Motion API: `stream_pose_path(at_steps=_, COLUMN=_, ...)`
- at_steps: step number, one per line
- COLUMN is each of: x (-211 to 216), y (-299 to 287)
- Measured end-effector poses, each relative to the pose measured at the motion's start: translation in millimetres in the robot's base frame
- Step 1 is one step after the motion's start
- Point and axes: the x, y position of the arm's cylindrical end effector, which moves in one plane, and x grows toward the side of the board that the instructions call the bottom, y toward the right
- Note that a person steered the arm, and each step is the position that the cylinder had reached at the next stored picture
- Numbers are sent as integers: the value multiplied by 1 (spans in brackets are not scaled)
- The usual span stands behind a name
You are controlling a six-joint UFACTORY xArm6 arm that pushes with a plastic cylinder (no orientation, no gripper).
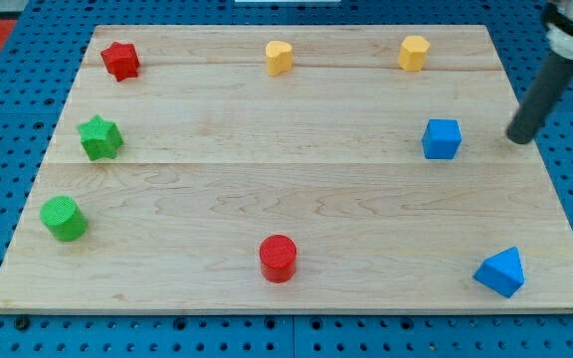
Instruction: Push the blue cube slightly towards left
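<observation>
The blue cube sits on the wooden board at the view's right, a little above the middle. My tip is at the same height in the view, to the right of the cube, with a clear gap between them. The dark rod slants up to the view's top right corner.
A red star, a yellow heart and a yellow hexagonal block lie along the top. A green star and a green cylinder are at the left. A red cylinder and a blue triangular block lie near the bottom.
</observation>
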Motion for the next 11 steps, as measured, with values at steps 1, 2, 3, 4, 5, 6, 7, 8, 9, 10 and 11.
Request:
stream_pose_path(at_steps=1, x=-7, y=-59)
stream_pose_path(at_steps=2, x=18, y=-92)
stream_pose_path(at_steps=3, x=35, y=-78)
stream_pose_path(at_steps=4, x=64, y=-167)
stream_pose_path(at_steps=5, x=36, y=-221)
stream_pose_path(at_steps=6, x=24, y=-247)
stream_pose_path(at_steps=7, x=31, y=-193)
stream_pose_path(at_steps=8, x=70, y=-188)
stream_pose_path(at_steps=9, x=77, y=-144)
stream_pose_path(at_steps=10, x=32, y=-79)
stream_pose_path(at_steps=11, x=18, y=-142)
